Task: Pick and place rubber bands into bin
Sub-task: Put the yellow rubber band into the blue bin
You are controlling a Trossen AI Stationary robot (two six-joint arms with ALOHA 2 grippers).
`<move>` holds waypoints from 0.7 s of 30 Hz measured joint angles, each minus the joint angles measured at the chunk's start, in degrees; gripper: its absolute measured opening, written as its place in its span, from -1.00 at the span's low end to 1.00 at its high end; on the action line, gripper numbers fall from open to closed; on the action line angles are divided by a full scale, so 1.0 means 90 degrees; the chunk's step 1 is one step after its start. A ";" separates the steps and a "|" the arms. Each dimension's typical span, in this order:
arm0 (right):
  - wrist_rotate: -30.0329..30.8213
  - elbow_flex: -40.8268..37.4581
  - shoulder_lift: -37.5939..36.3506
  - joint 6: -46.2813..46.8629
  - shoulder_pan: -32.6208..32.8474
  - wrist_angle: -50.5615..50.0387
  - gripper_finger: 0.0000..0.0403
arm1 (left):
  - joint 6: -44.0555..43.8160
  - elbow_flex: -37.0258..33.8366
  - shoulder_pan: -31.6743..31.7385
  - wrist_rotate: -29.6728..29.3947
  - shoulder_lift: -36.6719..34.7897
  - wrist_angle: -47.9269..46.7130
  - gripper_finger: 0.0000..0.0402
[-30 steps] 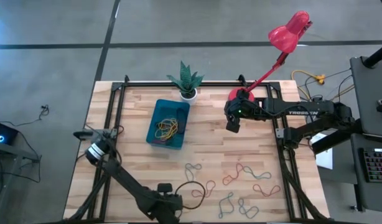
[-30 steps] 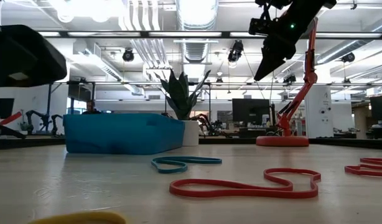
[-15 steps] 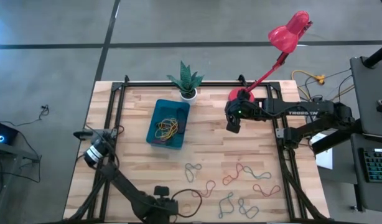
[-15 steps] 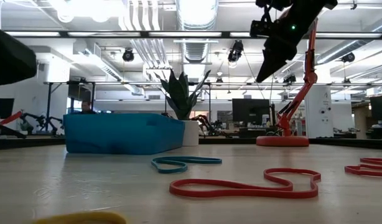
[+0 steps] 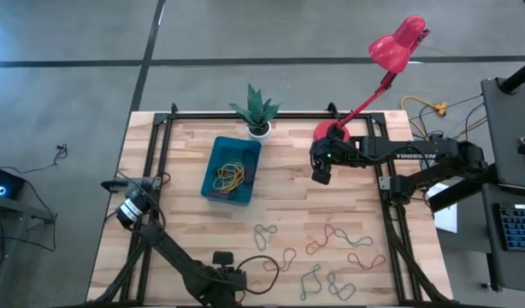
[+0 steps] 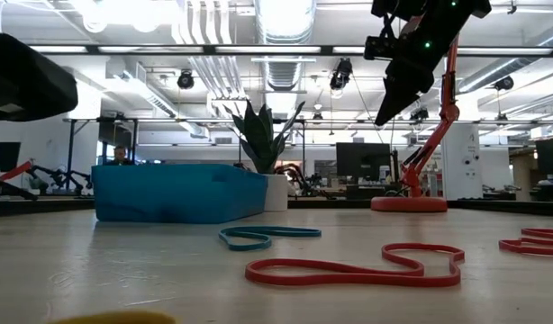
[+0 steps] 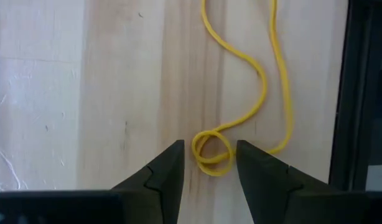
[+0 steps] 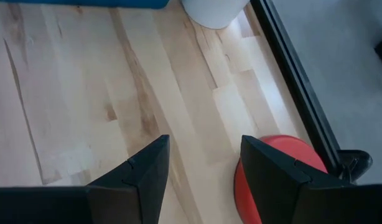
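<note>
The rubber bands point(image 5: 331, 248) lie in two lots. Several, yellow, red and dark, already sit inside the bin point(image 5: 214, 159), which rests on the rear left part of the table point(image 5: 280, 205), just in front of the white pot with the plant point(image 5: 257, 111). The remainder, red, grey-green and dark loops, are scattered loose on the wood toward the front edge, well apart from the bin. One more, a yellow band point(image 7: 241, 93), lies at the front edge beside the black frame rail point(image 7: 359, 93); its small twisted coil sits directly between the fingertips of the left gripper point(image 7: 208, 165).

The left gripper's fingers stand apart, straddling that coil without closing on it, and nothing is held. Over the last second the left arm has drawn back along the front edge and then settled, with no change in finger spacing. My reading is that it is lining up on the yellow band and the grasp is not yet made.

The right gripper point(image 5: 321, 174) hangs above the table near the red lamp base point(image 8: 284, 171), to the right of the bin. Its fingers are partly open and empty, with bare wood and the edge of the lamp base beneath them. It has drifted slightly to the right and remains high.

Findings: no band has entered the bin in this interval. The task is partly done, and about nine bands remain outside. The thin coil may slip the fingers unless they come right down to the wood.
</note>
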 joint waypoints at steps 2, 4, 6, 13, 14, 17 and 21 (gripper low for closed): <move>0.0001 -0.0005 0.0000 -0.0005 0.0000 0.0000 -0.08 | -0.0001 -0.0004 0.0064 0.0026 0.0000 -0.0002 -0.36; 0.0001 -0.0007 0.0000 -0.0005 0.0000 0.0000 -0.08 | -0.0002 -0.0027 0.0124 -0.0021 0.0001 0.0018 -0.36; 0.0003 -0.0008 0.0000 -0.0007 0.0000 0.0007 -0.08 | -0.0003 -0.0070 0.0203 0.0035 0.0005 0.0059 -0.38; 0.0006 -0.0012 0.0000 -0.0153 -0.0002 0.0005 -0.08 | -0.0009 -0.0365 0.0222 0.0412 -0.0004 0.0596 -0.71; 0.0005 -0.0012 0.0000 -0.0153 -0.0002 0.0004 -0.08 | -0.0014 -0.0389 0.0218 0.0480 -0.0002 0.0634 -0.77; 0.0006 -0.0012 0.0000 -0.0155 -0.0002 0.0005 -0.08 | -0.0011 -0.0411 0.0217 0.0679 0.0000 0.0678 -0.95; 0.0009 -0.0012 0.0000 -0.0165 -0.0002 0.0014 -0.08 | 0.0021 -0.0418 0.0227 0.0917 -0.0069 0.0676 -0.98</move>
